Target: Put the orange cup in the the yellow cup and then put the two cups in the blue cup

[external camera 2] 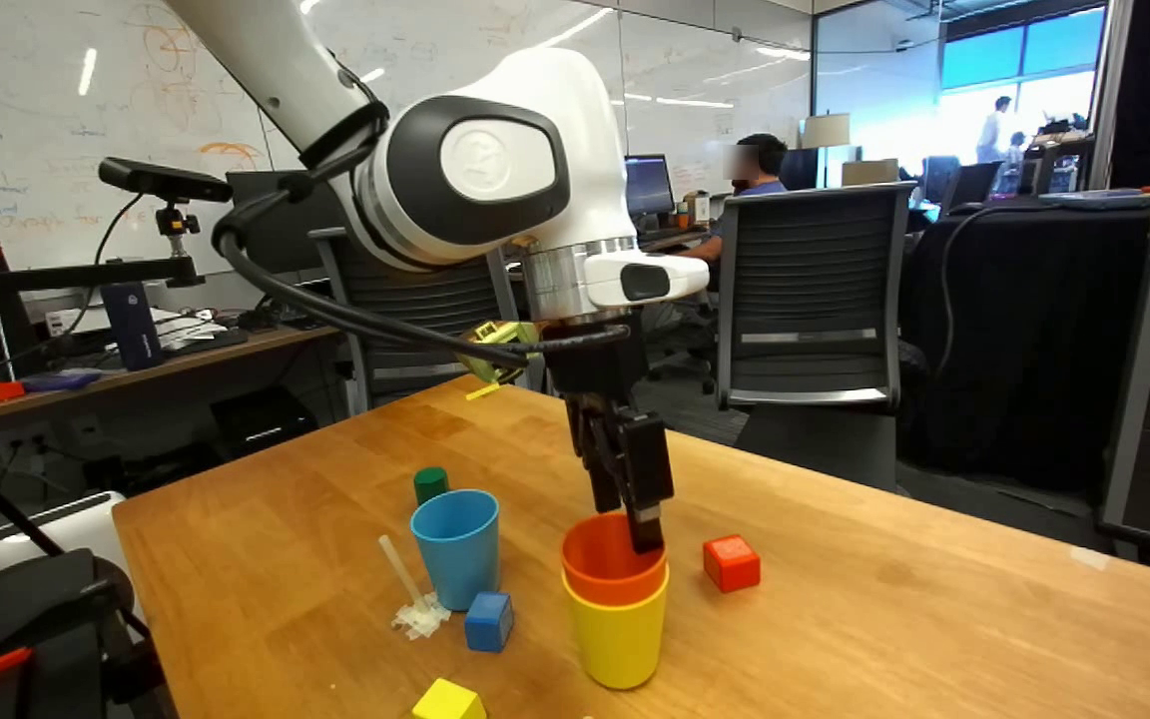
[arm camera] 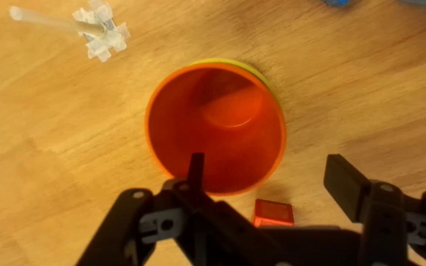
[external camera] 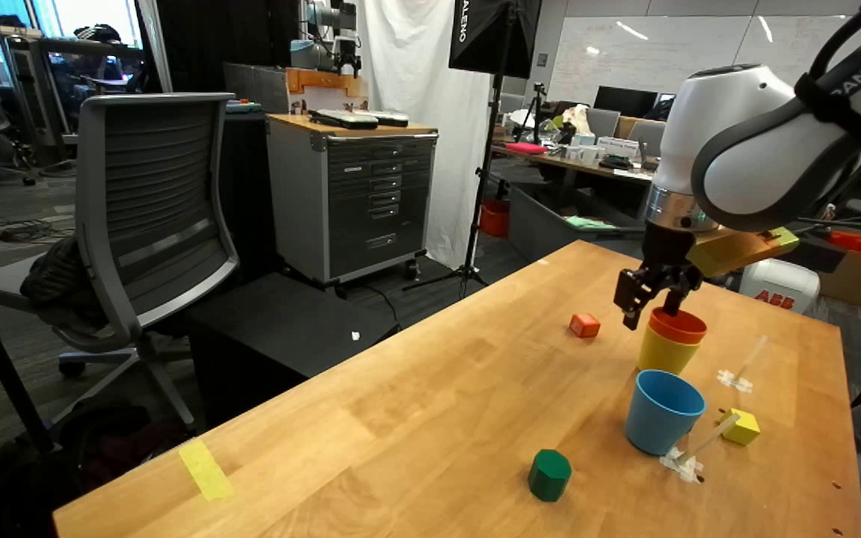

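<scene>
The orange cup (external camera: 679, 326) sits nested upright inside the yellow cup (external camera: 664, 356), its rim standing above the yellow rim; both also show in an exterior view, orange (external camera 2: 613, 571) above yellow (external camera 2: 620, 636). In the wrist view the orange cup (arm camera: 216, 125) shows its empty inside, with a sliver of yellow rim (arm camera: 231, 62) behind. The blue cup (external camera: 662, 418) stands upright and apart from them, also in an exterior view (external camera 2: 460, 557). My gripper (arm camera: 266, 160) is open over the nested cups. One finger overlaps the orange cup's opening; the other is outside the rim.
A red block (arm camera: 274, 211) lies beside the nested cups. A green block (external camera: 549, 475), a yellow block (external camera: 742, 427) and a blue block (external camera 2: 489, 621) lie around the blue cup. Thin sticks (external camera: 752, 356) (external camera: 708, 437) taped to the table rise near the cups.
</scene>
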You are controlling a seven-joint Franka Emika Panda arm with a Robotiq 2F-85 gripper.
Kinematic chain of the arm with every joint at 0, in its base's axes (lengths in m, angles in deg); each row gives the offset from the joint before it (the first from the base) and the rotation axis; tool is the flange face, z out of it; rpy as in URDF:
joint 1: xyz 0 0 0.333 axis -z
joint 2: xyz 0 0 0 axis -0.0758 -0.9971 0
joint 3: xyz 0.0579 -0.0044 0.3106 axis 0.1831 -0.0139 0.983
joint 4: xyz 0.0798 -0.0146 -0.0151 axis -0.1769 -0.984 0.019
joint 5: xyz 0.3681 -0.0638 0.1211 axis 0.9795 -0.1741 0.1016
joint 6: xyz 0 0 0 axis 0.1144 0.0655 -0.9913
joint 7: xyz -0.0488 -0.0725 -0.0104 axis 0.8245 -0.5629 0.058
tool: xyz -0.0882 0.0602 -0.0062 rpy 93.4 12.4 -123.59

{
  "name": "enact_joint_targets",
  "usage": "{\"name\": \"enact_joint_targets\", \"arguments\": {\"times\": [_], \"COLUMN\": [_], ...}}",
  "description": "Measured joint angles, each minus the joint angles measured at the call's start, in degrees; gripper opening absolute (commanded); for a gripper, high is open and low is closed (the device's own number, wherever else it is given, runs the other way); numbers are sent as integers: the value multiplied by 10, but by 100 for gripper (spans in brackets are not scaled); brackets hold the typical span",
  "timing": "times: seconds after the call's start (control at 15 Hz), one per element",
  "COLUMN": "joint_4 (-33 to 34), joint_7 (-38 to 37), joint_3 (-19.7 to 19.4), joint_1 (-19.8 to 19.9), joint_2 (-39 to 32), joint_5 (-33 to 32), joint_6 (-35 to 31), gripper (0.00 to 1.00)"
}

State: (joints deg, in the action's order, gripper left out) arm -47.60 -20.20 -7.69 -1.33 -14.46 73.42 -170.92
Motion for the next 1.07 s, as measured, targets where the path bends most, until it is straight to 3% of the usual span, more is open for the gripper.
{"name": "enact_joint_targets", "arguments": {"times": [0.53,0.6,0.73,1.07], "joint_4": [-15,-17,-19,-19], "joint_7": [4,4,4,4], "joint_3": [2,2,2,2], "joint_1": [-5,-7,-11,-15], "joint_2": [-9,-13,-21,-32], "joint_5": [0,0,0,0], "joint_6": [-13,-14,-15,-18], "gripper": [100,75,69,29]}}
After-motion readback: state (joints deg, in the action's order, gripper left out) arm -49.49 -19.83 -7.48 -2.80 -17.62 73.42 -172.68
